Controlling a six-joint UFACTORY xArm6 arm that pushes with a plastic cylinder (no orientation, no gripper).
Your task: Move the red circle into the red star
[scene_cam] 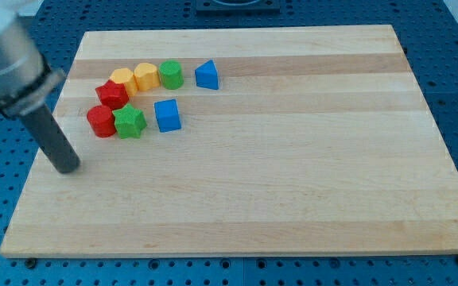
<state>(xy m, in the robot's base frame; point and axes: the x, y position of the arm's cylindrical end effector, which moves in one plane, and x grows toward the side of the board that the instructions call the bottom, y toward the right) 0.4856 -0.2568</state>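
The red circle [99, 121] lies near the board's left edge. The red star [112, 94] sits just above and to its right, almost touching it. My tip [68, 165] rests on the board below and to the left of the red circle, a short way apart from it. The rod rises from the tip toward the view's upper left.
A green star [130, 121] touches the red circle's right side. A blue cube [167, 115] stands right of that. A yellow block [122, 78], a second yellow block [145, 76], a green cylinder [170, 75] and a blue triangle [207, 75] form a row above. The wooden board [293, 175] lies on a blue perforated table.
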